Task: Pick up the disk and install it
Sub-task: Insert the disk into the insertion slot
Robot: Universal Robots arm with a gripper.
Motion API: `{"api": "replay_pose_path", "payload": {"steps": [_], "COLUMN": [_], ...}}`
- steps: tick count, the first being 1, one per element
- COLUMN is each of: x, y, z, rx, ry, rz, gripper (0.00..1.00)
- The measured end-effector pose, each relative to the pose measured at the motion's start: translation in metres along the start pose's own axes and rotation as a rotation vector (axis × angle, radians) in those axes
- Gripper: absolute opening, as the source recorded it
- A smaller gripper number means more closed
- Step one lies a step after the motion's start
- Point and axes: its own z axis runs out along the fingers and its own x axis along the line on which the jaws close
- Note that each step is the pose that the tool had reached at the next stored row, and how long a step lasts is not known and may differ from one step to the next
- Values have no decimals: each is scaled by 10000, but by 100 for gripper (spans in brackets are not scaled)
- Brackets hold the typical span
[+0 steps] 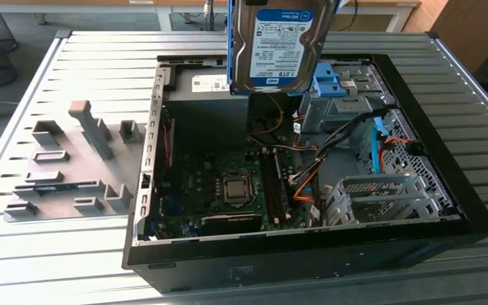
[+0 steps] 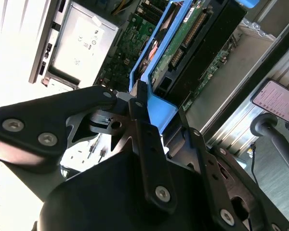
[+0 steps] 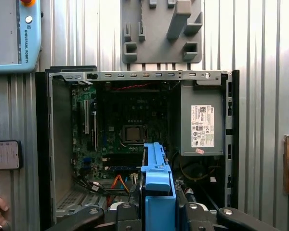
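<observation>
Scanning the exterior view from its left, I see a grey moulded fixture plate with blocky upright pegs, lying on the ribbed metal table. Next sits the open black computer case, its green motherboard exposed. Above the case's far side hangs the disk, upright: a flat silver slab with a white-and-blue label and blue plastic rails. Blue brackets sit just to its right, and a perforated grey drive cage lies nearer the camera. In the first wrist view, the gripper has its black fingers clamped on the disk's blue rail.
</observation>
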Motion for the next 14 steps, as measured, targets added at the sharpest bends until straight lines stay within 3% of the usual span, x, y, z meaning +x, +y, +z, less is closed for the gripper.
{"api": "replay_pose_path", "payload": {"steps": [4, 8, 11, 14], "x": [10, 29, 66, 149], "y": [0, 2, 3, 0], "z": [0, 0, 1, 7], "rx": [24, 225, 238, 237], "ry": [-1, -6, -7, -5], "rz": [-2, -14, -15, -15], "gripper": [36, 36, 36, 36]}}
